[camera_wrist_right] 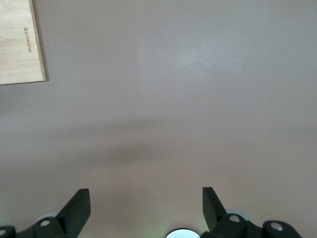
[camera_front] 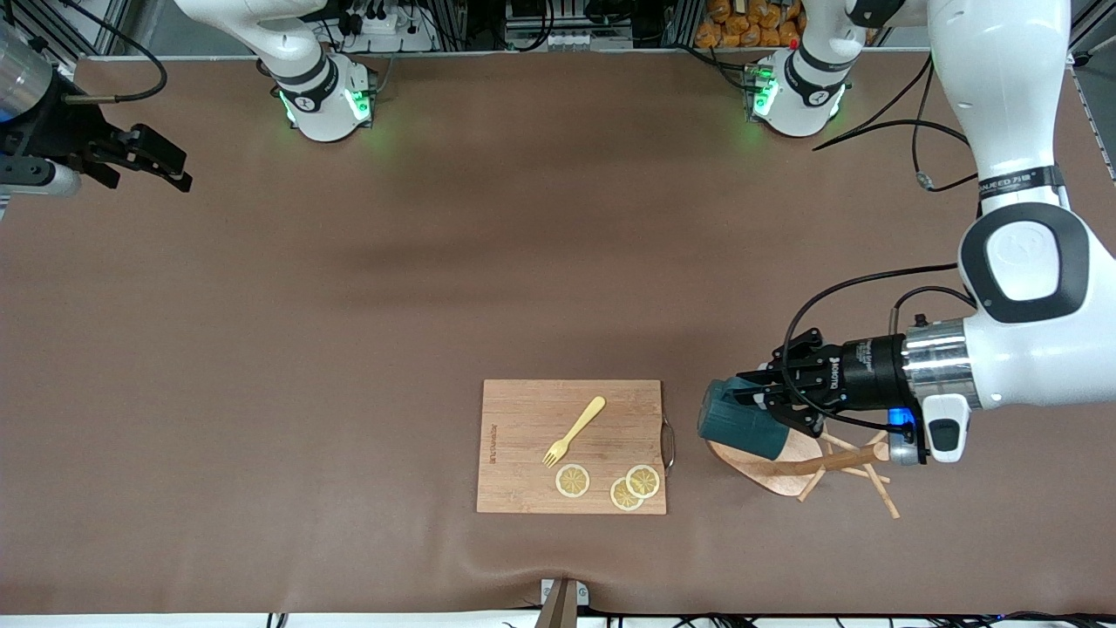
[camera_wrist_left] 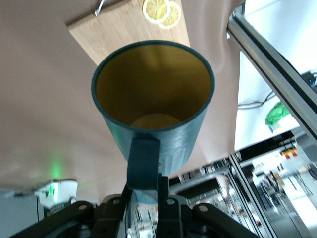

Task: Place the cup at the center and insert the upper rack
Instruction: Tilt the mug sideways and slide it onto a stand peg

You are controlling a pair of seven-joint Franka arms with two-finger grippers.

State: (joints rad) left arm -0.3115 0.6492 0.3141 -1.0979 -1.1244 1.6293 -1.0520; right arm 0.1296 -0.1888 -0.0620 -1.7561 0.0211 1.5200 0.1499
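Front view: dark teal ribbed cup [camera_front: 739,424] clamped by left gripper [camera_front: 757,399] over light wooden mug tree [camera_front: 806,467]; right gripper [camera_front: 157,161] held apart, waiting

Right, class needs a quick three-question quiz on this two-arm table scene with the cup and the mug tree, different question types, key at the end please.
1. True or false: the left gripper is shut on the cup.
2. What lies on the cutting board with the fork? A) lemon slices B) a spoon C) a knife
3. Fill in: the mug tree lies tipped on its ____.

Key: 1 true, by its handle. 2 A, three lemon slices. 3 side. The right gripper waits open at its arm's end of the table.
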